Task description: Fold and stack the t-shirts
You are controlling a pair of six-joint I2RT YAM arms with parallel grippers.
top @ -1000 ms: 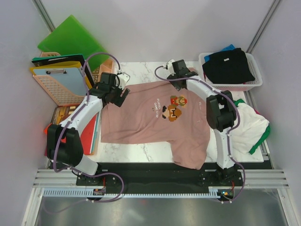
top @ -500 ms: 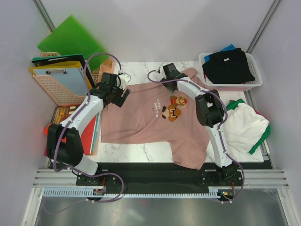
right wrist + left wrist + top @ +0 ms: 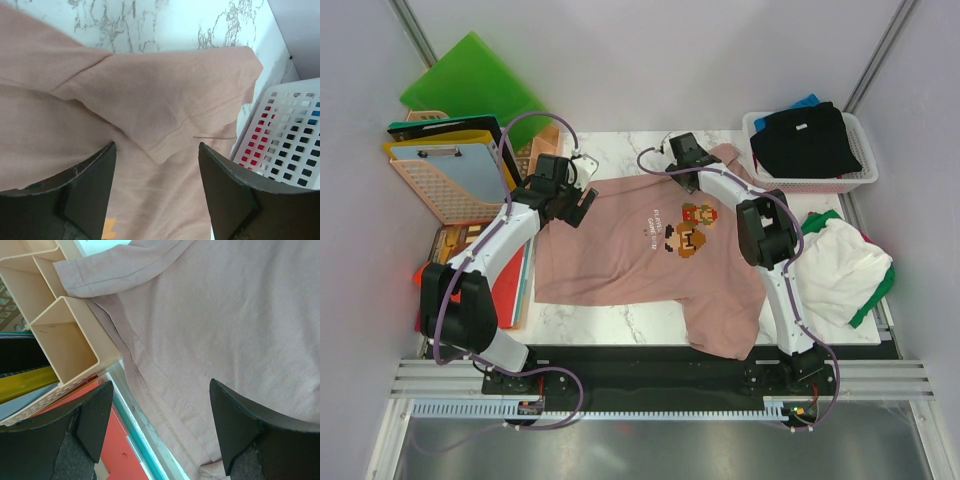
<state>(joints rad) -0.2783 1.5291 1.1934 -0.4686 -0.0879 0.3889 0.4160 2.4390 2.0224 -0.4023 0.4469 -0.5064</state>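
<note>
The dusty pink t-shirt (image 3: 620, 255) with a pixel game print (image 3: 686, 229) lies face up, spread on the marble table (image 3: 610, 322). Its lower right corner hangs over the near edge. My left gripper (image 3: 582, 206) is open and empty well above the shirt's far hem corner; in the left wrist view (image 3: 161, 389) its fingers straddle the shirt's hem (image 3: 165, 415) at the table edge. My right gripper (image 3: 692, 178) is open and empty above the shirt's far side edge, by the sleeve. In the right wrist view (image 3: 157, 148) the right sleeve (image 3: 165, 95) lies folded over the shirt.
A white basket (image 3: 858, 180) at the back right holds black (image 3: 805, 140) and blue shirts. A white and green shirt pile (image 3: 845, 265) lies right of the table. A pink basket (image 3: 440, 200) with clipboards, a green folder (image 3: 470, 80) and red folders (image 3: 75, 440) sit on the left.
My right gripper has shifted left along the shirt's far side edge and then a little back to the right; the right sleeve now shows beside it. The left arm has not moved.
</note>
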